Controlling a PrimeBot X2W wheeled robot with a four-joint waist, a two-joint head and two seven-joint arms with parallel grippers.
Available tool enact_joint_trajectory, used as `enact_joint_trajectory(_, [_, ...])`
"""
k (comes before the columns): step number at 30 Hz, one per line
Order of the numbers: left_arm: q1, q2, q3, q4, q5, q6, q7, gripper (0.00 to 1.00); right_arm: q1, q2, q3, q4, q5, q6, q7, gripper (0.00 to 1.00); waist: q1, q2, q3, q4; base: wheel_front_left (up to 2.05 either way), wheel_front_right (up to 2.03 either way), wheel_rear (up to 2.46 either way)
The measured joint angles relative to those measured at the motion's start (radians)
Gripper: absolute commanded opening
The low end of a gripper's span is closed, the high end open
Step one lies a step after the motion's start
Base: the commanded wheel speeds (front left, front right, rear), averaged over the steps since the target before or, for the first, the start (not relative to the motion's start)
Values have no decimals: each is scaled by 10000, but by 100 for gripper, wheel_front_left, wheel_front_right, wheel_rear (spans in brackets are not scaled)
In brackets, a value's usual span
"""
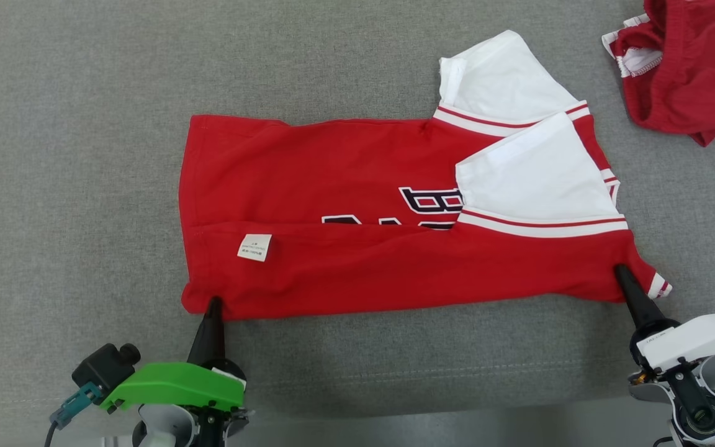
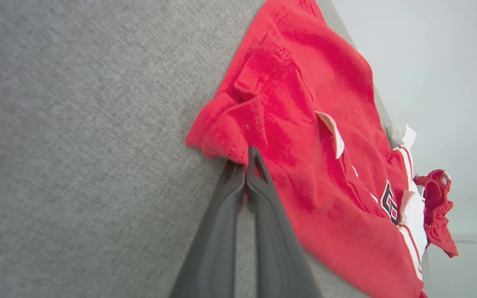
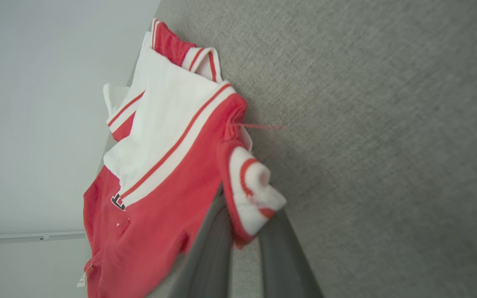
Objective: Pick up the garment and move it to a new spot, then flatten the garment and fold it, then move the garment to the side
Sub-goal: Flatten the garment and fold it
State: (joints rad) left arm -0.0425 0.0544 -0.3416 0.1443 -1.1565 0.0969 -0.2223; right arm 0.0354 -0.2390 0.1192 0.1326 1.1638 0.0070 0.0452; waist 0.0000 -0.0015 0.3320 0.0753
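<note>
The garment [image 1: 364, 180] is a red shirt with white sleeves and dark lettering. It lies flat on the grey table, with its near long side folded up over the middle and a white label showing. My left gripper [image 1: 214, 304] is shut on the near left hem corner, and the left wrist view shows that gripper [image 2: 244, 159] pinching the red fabric [image 2: 304, 103]. My right gripper [image 1: 620, 271] is shut on the near right corner by the striped collar trim. In the right wrist view the trim hangs between the fingers of that gripper [image 3: 242, 223], with the garment [image 3: 160, 198] stretching away beyond.
A second, crumpled red garment [image 1: 680, 68] lies at the far right corner of the table and also shows in the left wrist view [image 2: 435, 207]. Grey cloth [image 1: 84, 155] covers the table. The table's front edge [image 1: 395, 416] runs just behind my grippers.
</note>
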Motion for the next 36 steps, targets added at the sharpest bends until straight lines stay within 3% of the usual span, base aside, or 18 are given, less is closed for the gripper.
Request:
enact_joint_trajectory(1, [0, 4, -8, -8, 0, 0, 0, 20, 0, -13, 0, -17, -46, -2, 0, 100, 0, 0, 0, -8, 0, 0, 0])
enact_joint_trajectory(2, [0, 4, -25, -10, 0, 0, 0, 37, 0, -27, 2, -27, -65, -4, 0, 100, 0, 1, -4, -16, 0, 0, 0])
enact_joint_trajectory(3, [1, 6, -42, -10, 0, 2, 2, 80, 3, -44, 2, -33, -71, -69, 0, 100, 0, 1, -12, -28, 0, 0, 0])
enact_joint_trajectory(4, [2, 8, -75, -13, 4, 4, 10, 100, 7, -65, 2, -38, -88, -102, 0, 100, 0, 1, -15, -39, 0, 0, 0])
enact_joint_trajectory(17, [96, 224, -63, -165, 31, 102, 249, 100, 545, -401, 387, -439, -453, -282, 351, 100, 0, 1, -82, -168, 0, 0, 0])
enact_joint_trajectory(26, [617, 1285, 535, -708, 305, 194, 370, 100, 594, -1546, 67, -1287, -1423, -635, 347, 100, 0, 0, -337, -379, 0, 0, 0])
enact_joint_trajectory(36, [-613, 2266, 385, -1672, 802, 242, 1498, 100, -1667, -2635, 290, -2031, -2566, -844, 999, 100, 0, 0, -202, -471, 0, 0, 0])
